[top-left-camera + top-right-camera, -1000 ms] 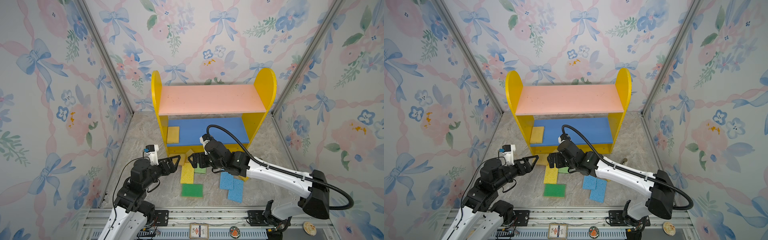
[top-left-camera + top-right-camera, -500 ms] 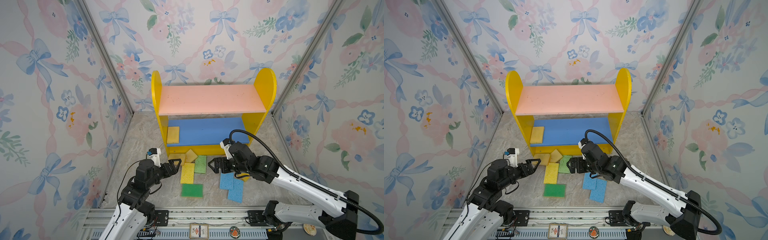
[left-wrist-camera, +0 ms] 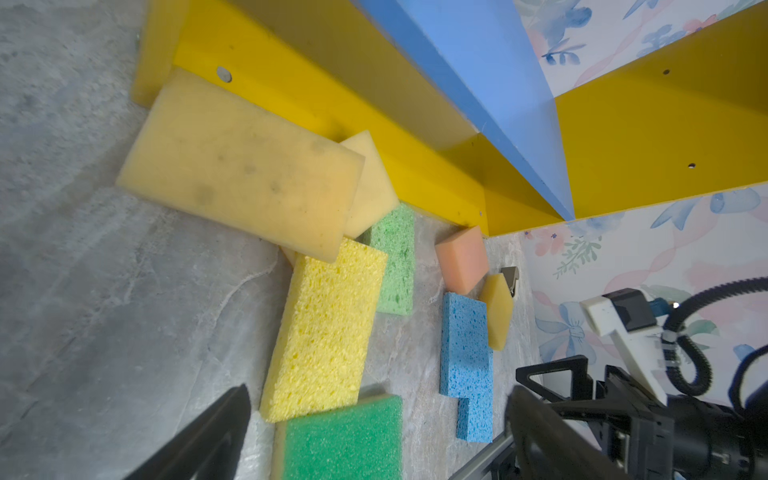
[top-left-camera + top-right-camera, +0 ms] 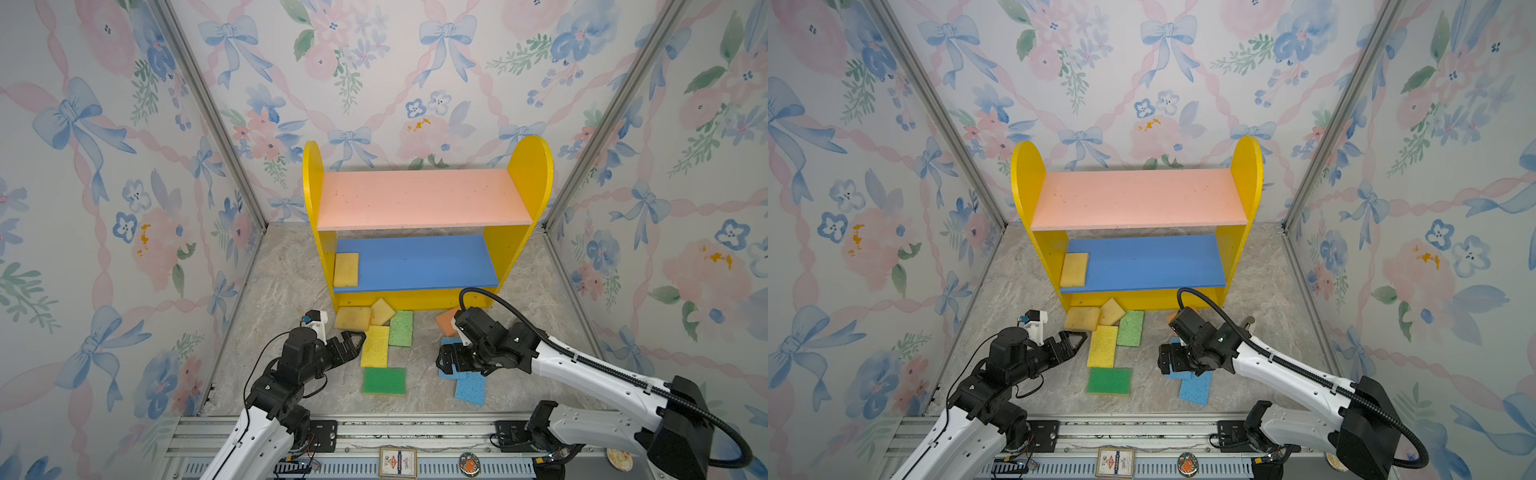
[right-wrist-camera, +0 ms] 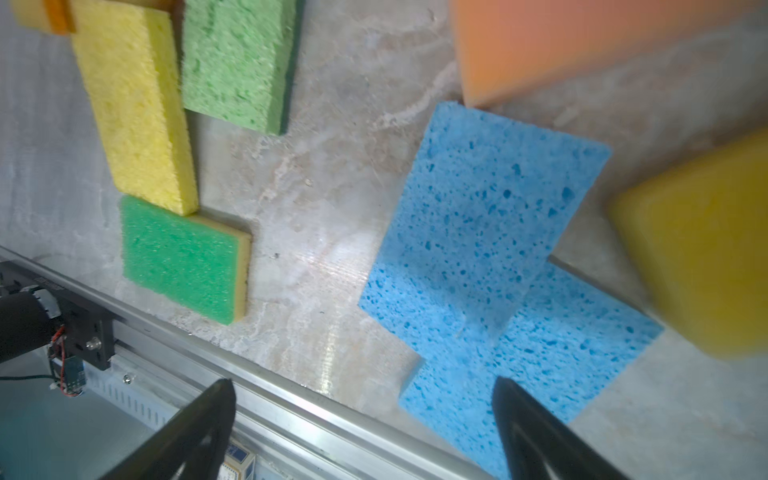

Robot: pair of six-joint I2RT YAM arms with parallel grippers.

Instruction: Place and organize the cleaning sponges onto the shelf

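The shelf (image 4: 415, 199) stood at 12 o'clock on the bench (image 4: 286, 286). One pale sponge (image 4: 346, 270) lay flat at the 9 o'clock end of its blue board (image 4: 415, 262). The remaining sponges lay on the bench at 6 o'clock of the shelf. The left tool (image 4: 358, 338), jaws released and empty, sat just at 9 o'clock of the yellow sponge (image 4: 375, 346). The right tool (image 4: 442, 363), jaws released and empty, hung over the blue sponges (image 4: 469, 386), with the orange sponge (image 4: 445, 321) at its 12 o'clock. A blurred yellow block (image 5: 698, 249) beside them was probably another sponge.

lower board (image 4: 415, 262): 1 yellow sponge (image 4: 346, 270) | floor (image 4: 282, 299): loose sponges (image 4: 384, 380)
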